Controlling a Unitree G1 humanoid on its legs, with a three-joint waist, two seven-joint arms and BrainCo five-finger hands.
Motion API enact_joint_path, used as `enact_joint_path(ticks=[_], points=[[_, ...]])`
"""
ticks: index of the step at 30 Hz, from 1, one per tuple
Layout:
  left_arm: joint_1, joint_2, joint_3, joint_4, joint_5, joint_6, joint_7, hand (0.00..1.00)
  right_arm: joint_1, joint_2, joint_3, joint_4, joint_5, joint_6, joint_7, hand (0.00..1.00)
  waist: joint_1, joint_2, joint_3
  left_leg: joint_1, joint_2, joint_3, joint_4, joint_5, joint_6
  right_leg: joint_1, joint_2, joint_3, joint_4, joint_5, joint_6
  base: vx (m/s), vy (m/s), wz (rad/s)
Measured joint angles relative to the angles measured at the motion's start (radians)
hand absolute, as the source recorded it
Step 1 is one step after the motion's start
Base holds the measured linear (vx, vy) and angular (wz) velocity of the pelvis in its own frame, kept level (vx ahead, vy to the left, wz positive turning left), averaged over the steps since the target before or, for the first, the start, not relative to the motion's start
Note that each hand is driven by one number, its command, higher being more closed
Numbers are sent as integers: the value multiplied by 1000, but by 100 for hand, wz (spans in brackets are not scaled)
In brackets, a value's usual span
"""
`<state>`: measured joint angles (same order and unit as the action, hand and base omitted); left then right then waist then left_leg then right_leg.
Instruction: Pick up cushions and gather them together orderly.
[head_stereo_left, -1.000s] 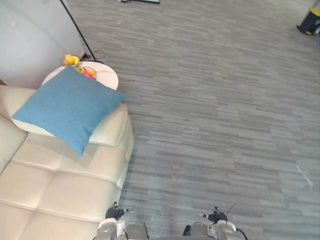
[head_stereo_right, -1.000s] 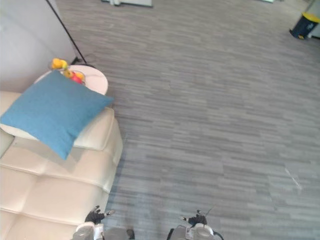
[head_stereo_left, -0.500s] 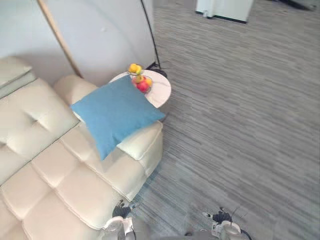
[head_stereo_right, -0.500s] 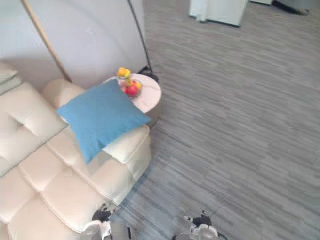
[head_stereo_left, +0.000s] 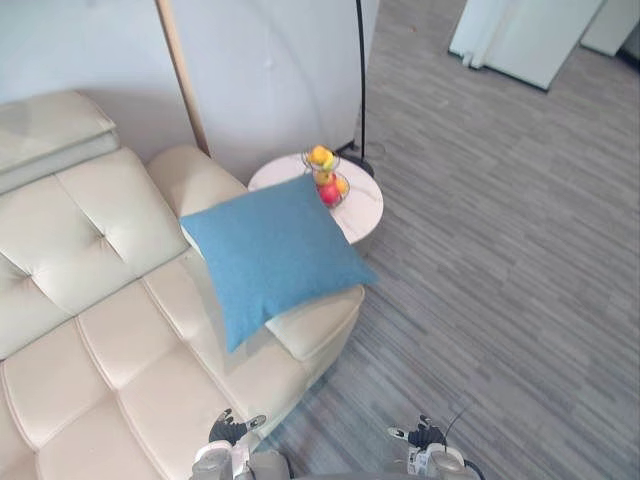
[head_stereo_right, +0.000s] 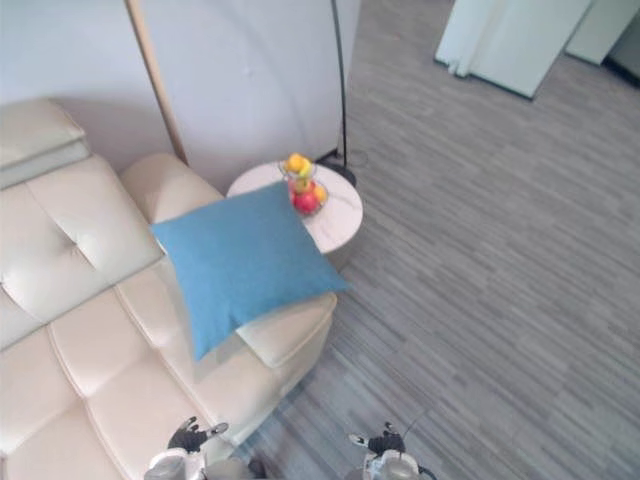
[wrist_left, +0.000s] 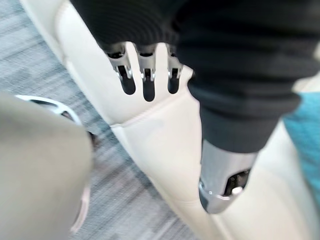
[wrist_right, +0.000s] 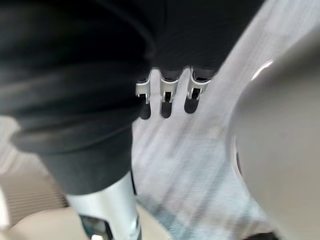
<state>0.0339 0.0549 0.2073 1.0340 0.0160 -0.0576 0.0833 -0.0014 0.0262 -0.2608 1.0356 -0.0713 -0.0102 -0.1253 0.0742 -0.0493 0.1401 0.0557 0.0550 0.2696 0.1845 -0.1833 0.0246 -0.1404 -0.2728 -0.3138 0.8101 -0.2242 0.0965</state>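
A blue square cushion lies tilted on the cream sofa's armrest, one corner pointing down onto the seat. Its blue edge also shows in the left wrist view, past the sofa's front. My left hand hangs low by the sofa's front corner, fingers straight and holding nothing. Over the grey floor my right hand hangs the same way, its fingers relaxed and empty. Both hands are well below and apart from the cushion.
A round white side table with a bowl of fruit stands just behind the armrest. A thin black lamp pole and a wooden pole rise by the wall. Grey carpet spreads to the right.
The whole picture has swung, so the camera moved: the sofa and cushion now sit nearer the middle, with more sofa back and wall in view. The cushion itself has not moved.
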Motion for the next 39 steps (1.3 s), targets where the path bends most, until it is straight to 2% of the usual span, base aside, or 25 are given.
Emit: enact_joint_path(ticks=[2,3,4,5,6,7,10,12,14,18,20,22,25,29,34,39], points=[[-2,-8,3,0,0,0,1,0,-11,-8,-1,-5,1,-5,0,0,-18,16,4,18,23,-61,-6,-10,-16,-53,66,50,-160,-17,-13,243,-187,75],[-3,-12,2,0,1,0,1,0,-8,-10,-1,-12,2,-7,0,0,-19,22,4,23,40,-94,-4,-20,-33,-68,114,111,-266,-7,-16,201,-199,76],[-4,-12,2,0,1,-1,1,0,-8,-9,-1,-13,2,-7,0,0,-19,22,4,25,45,-113,-2,-26,-42,-71,135,144,-321,5,-15,200,-244,70],[-4,-11,3,0,3,-1,1,0,-5,-8,-1,-16,3,-7,0,0,-20,20,3,23,47,-134,3,-33,-62,-66,154,179,-392,34,-13,165,-242,82],[-4,-2,6,-2,4,-2,1,0,10,-5,-1,-17,3,-6,0,0,-21,-2,-1,20,31,-172,20,-54,-91,-46,150,226,-500,130,-19,221,-324,85],[-5,4,12,1,4,-2,1,0,19,-1,-1,-18,5,-6,2,0,-21,-19,-5,21,18,-190,30,-62,-99,-46,140,236,-508,161,-36,228,-301,77],[2,-59,15,11,5,-3,3,0,20,-45,-7,-25,5,2,5,0,-18,74,-34,20,93,-230,17,-67,-134,-30,187,146,-483,100,-67,260,-250,52],[2,-72,33,10,6,-3,3,0,20,-47,-10,-31,6,3,5,0,-18,87,-40,27,113,-240,-23,-45,-152,-22,204,119,-489,92,-80,234,-219,37],[-1,-73,40,11,5,-3,2,0,23,-44,-10,-31,12,3,5,0,-22,81,-37,45,130,-252,-51,-24,-164,11,214,81,-505,81,-87,153,-141,44],[-21,-71,38,1,5,-4,1,0,21,-35,-10,-30,18,2,4,0,-23,52,-37,12,126,-244,-27,-5,-170,43,197,24,-529,70,-84,44,-29,50],[-24,-63,6,-10,3,-4,2,0,20,-18,-10,-32,35,-3,0,0,-32,24,-40,-37,115,-190,-3,23,-165,52,166,-21,-559,80,-76,-5,47,69],[-22,-55,-9,-16,1,-4,4,0,21,-19,-11,-34,50,-3,-4,0,-33,13,-47,-56,108,-139,0,45,-158,59,150,-44,-584,92,-72,-4,32,50],[-12,-32,-17,-24,-5,-5,21,0,6,-29,-12,-61,74,-11,-12,0,-30,18,-47,-54,98,-113,-37,65,-152,77,160,-52,-640,128,-71,-29,23,12],[7,0,-33,-53,-36,-5,30,0,-2,-52,-42,-195,74,-19,-28,0,-31,19,-47,-35,90,-114,-117,104,-147,88,172,-54,-705,175,-74,-66,5,2],[20,85,-22,-178,-107,-19,48,0,-33,-157,-93,-317,94,-32,-54,0,-34,15,-49,-35,81,-114,-181,128,-136,85,183,-48,-768,229,-77,-110,27,0],[8,142,19,-322,-162,-28,64,0,-71,-213,-97,-393,122,-33,-76,0,-41,31,-40,-63,68,-118,-220,149,-119,54,184,-27,-792,238,-70,-92,0,2]])
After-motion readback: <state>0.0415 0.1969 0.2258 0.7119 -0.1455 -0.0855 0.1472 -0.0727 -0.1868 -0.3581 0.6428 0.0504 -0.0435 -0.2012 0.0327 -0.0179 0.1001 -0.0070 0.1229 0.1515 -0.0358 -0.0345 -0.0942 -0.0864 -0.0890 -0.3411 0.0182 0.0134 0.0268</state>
